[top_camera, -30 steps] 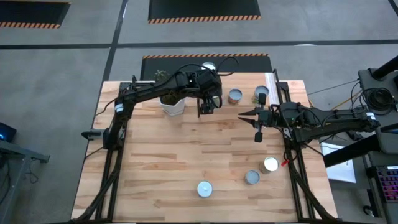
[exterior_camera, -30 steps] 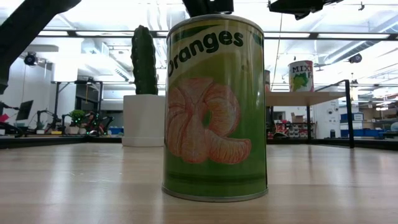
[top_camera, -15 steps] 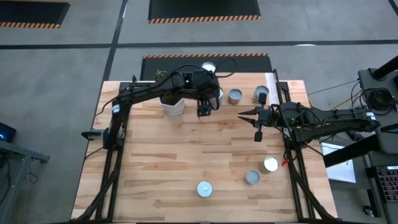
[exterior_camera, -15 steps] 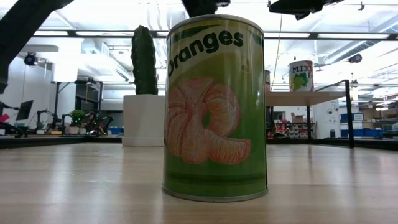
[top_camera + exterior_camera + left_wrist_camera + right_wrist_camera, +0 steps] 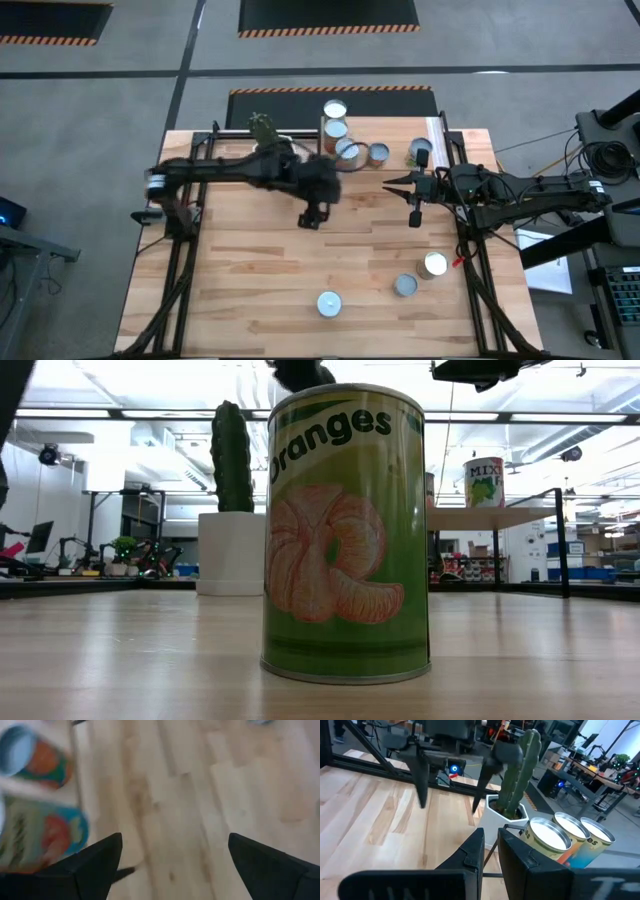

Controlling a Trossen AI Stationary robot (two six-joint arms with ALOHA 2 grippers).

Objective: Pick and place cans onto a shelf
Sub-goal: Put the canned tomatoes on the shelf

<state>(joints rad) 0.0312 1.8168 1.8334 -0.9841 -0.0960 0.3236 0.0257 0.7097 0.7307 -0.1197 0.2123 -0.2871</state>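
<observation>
My left gripper is open and empty above the table's middle; its fingers stand wide apart in the left wrist view. My right gripper is shut and empty at the far right, also in its wrist view. Three cans stand in a row at the far edge on the shelf, with two more to their right. Three cans stand upright on the table near the front: one is the "Oranges" can, the other two are to its right.
A cactus in a white pot stands at the far left beside the shelf cans. The right wrist view shows three cans next to the pot. Bare wooden tabletop lies at the left and centre.
My left gripper has drawn back from the shelf toward the table's near edge and a little left, now over the table's middle. Two cans that it covered now show in the row at the far edge.
</observation>
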